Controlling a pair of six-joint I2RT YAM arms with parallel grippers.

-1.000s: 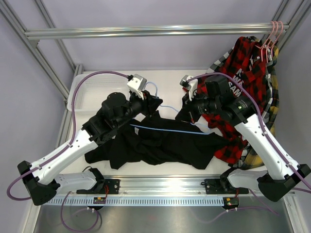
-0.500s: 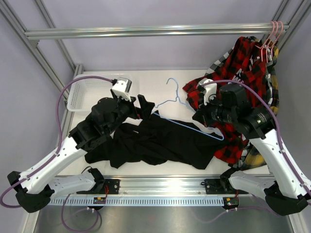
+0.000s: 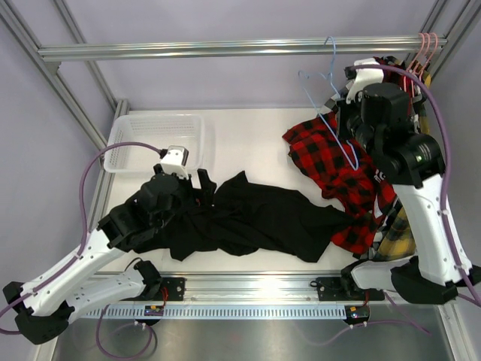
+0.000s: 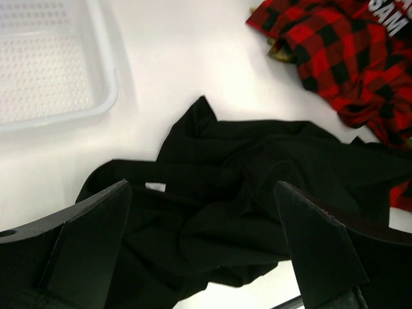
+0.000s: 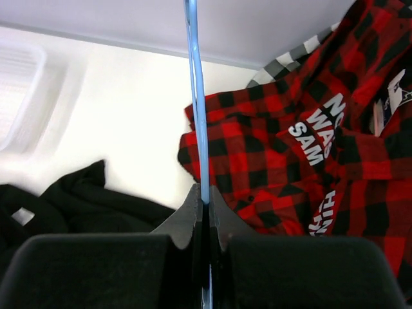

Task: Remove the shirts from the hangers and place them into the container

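Black shirt (image 3: 255, 222): crumpled on the table (image 3: 248, 143) toward the near edge; its hanger is out of it now; not in the container.
Blue hanger (image 5: 196, 96): was held over the shirt a second ago; now raised near the rail (image 3: 225, 50), above the red plaid shirt (image 3: 331, 165).
My right gripper (image 5: 203, 199): clamped tight on the hanger's wire; risen higher above the table.
My left gripper (image 4: 201, 212): jaws spread wide, nothing held, over the shirt's left part; nearly closed a second ago.
Container (image 3: 201, 135): far left of the table, apart from the shirt.
Pink hangers (image 3: 425, 49): hooked on the rail's right end.
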